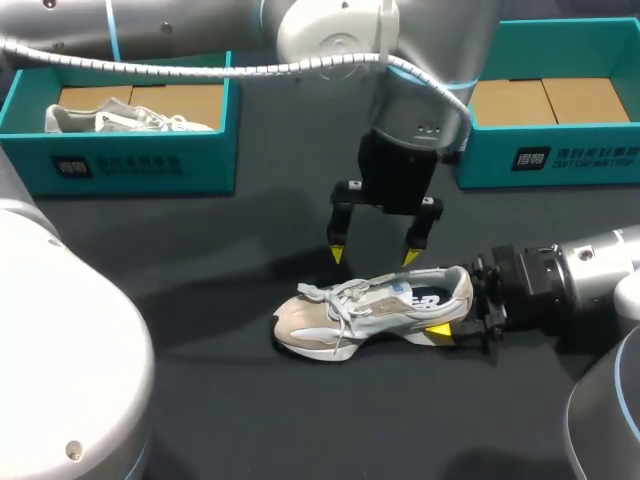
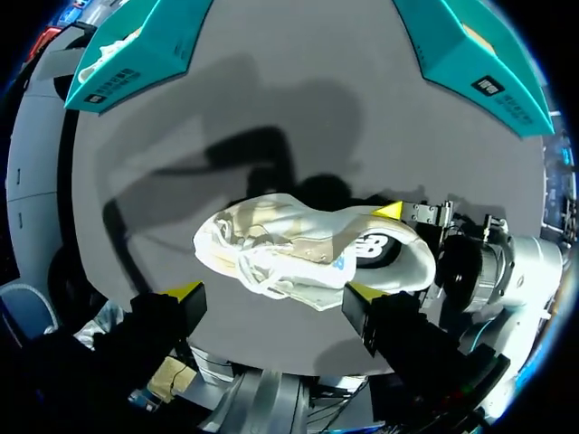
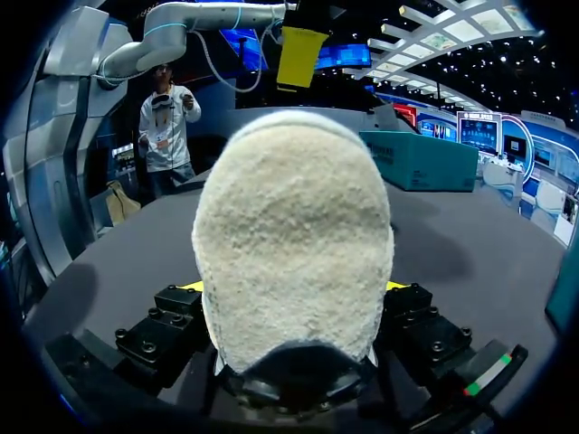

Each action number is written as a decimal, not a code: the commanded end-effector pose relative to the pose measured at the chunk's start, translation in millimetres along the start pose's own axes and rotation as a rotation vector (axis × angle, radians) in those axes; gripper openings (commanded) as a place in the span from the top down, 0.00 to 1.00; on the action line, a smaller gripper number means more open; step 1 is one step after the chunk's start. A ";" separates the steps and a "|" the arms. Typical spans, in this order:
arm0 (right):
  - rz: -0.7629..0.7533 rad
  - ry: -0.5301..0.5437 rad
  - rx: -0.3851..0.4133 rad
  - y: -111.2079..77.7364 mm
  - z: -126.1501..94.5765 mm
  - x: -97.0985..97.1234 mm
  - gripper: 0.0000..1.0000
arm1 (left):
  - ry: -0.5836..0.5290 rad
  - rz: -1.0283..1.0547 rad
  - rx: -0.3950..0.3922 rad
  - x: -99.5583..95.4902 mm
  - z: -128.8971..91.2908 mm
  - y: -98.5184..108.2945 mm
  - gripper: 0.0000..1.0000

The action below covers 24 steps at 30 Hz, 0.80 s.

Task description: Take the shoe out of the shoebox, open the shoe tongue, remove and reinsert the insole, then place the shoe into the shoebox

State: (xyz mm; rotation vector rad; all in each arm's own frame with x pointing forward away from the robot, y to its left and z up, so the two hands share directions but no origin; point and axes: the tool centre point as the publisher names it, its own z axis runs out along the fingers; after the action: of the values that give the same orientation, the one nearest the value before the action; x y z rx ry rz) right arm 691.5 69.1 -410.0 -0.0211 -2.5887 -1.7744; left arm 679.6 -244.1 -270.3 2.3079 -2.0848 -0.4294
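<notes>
Head view: shoe [image 1: 375, 310] mid-table, toe toward the left edge, heel clamped in right gripper [image 1: 458, 318]; left gripper [image 1: 373, 256] spread open just above the laces [image 1: 345, 297]. Looks light, soft in the upper, stiffer at sole and heel; best pinched at the tongue's top edge.

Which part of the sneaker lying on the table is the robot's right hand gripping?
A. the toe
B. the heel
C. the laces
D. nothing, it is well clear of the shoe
B: the right hand has a finger on each side of the heel of the sneaker, whose toe points away from it. The left hand hangs open above the laces.
</notes>
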 end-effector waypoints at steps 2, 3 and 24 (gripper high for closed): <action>0.000 -0.002 0.003 -0.3 3.3 1.1 1.00 | -0.072 -0.064 0.007 23.5 7.1 6.3 0.00; 0.000 -0.002 0.003 -0.3 3.3 1.1 1.00 | -0.073 -0.073 0.007 25.3 9.0 8.5 0.00; 0.000 -0.002 0.003 -0.3 3.3 1.1 1.00 | -0.152 -0.108 0.021 48.0 49.6 8.5 0.00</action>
State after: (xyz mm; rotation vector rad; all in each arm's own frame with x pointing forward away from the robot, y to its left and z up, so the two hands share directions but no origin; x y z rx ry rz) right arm 691.5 69.1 -410.0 -0.0211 -2.5886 -1.7742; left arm 669.8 -273.5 -318.7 2.2552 -2.2055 -0.5450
